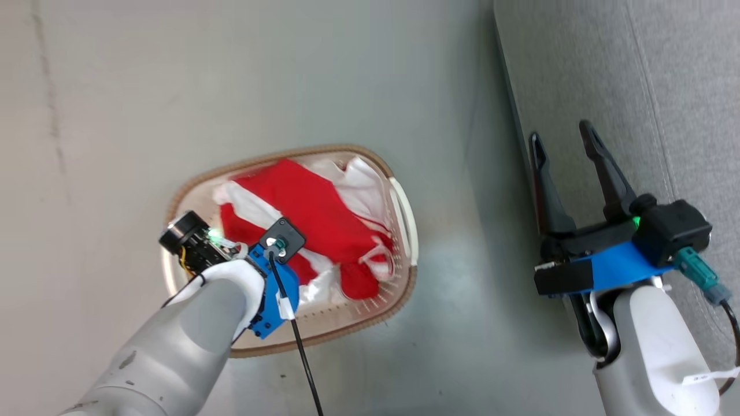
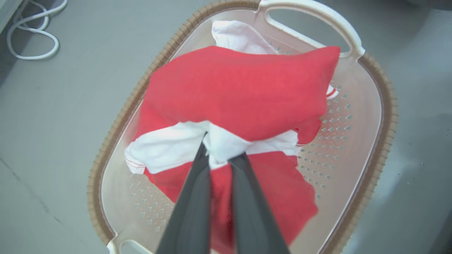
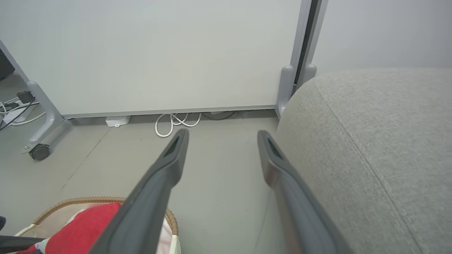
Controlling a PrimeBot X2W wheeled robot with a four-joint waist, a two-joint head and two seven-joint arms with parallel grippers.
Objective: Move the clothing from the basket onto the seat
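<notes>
Red and white clothing (image 1: pixel 312 219) lies heaped in the cream basket (image 1: pixel 404 208) with a brown rim on the floor. In the left wrist view my left gripper (image 2: pixel 220 151) is shut on a white fold of the clothing (image 2: pixel 240 95), which drapes over the basket (image 2: pixel 363 116). In the head view the left arm reaches down into the basket and its fingers are hidden. My right gripper (image 1: pixel 561 138) stands open and empty at the edge of the grey seat (image 1: pixel 665 86). The right wrist view shows the right gripper (image 3: pixel 222 135), the seat (image 3: pixel 381 141) to its right and the basket (image 3: pixel 70 204) at lower left.
The basket stands on a grey floor (image 1: pixel 231 75) left of the seat. A white panel on wheeled feet (image 3: pixel 159 53) stands behind, with white cables (image 3: pixel 174 121) coiled at its base. More cable (image 2: pixel 31 38) lies on the floor beside the panel.
</notes>
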